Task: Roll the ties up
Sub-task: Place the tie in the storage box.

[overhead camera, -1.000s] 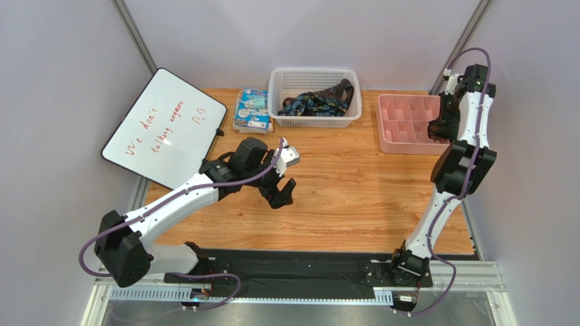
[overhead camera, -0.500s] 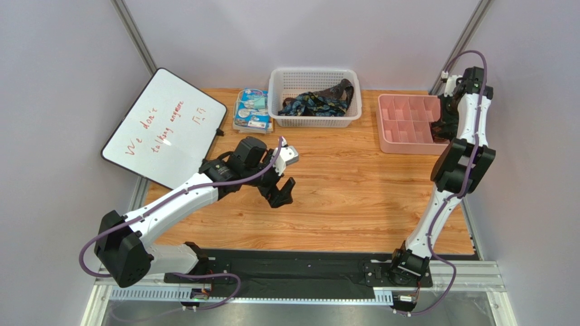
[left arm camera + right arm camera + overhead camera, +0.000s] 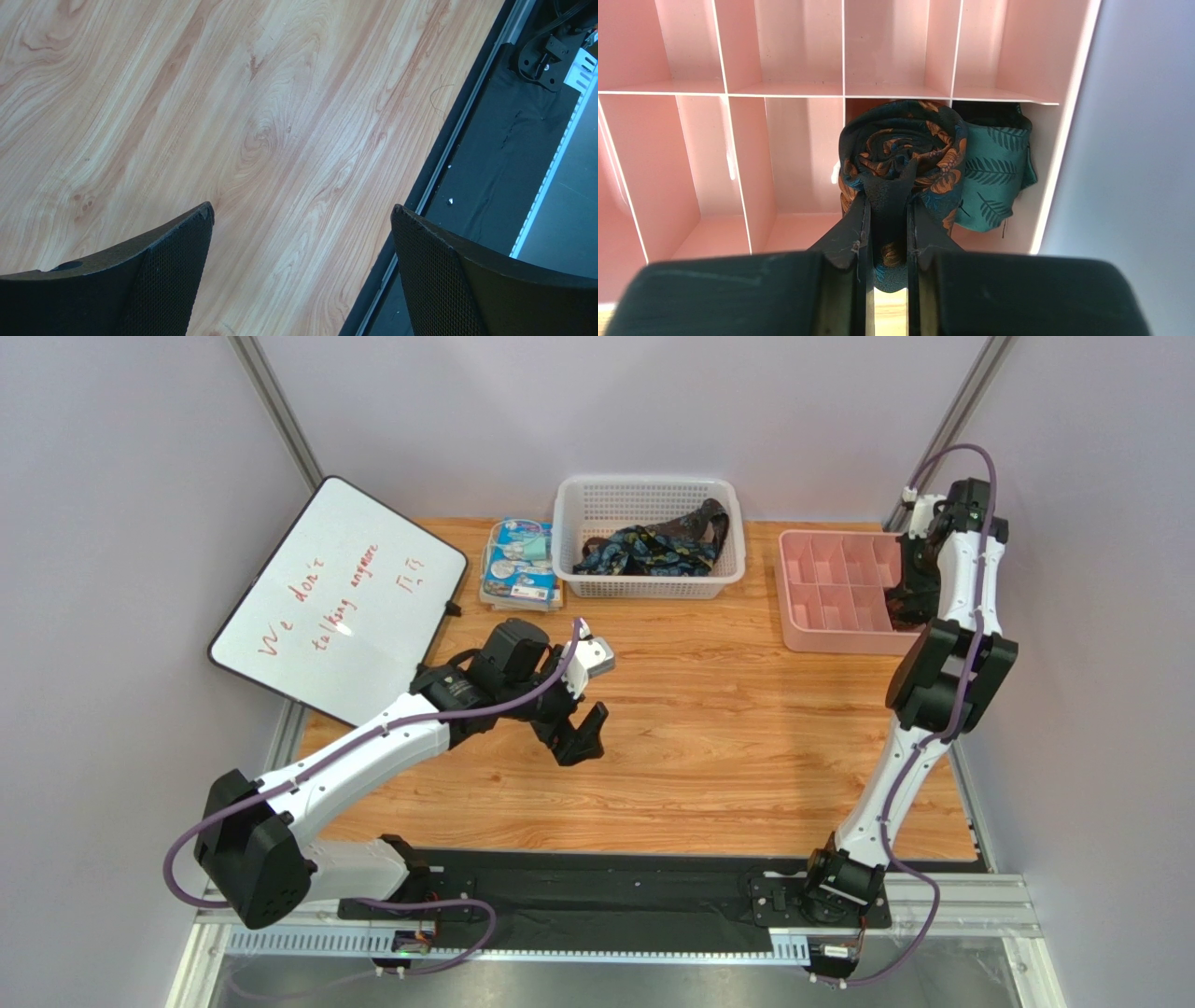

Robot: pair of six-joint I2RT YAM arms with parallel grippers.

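Right fingers (image 3: 854,231) shifted over tray (image 3: 1018,49), pinching rolled navy-orange floral tie (image 3: 903,150); left fingers (image 3: 161,273) wide.

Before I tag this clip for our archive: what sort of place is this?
Probably a robot lab cell, not a home: two arms mounted at a table between blank walls, a whiteboard, and ties staged in a basket near a pink tray.
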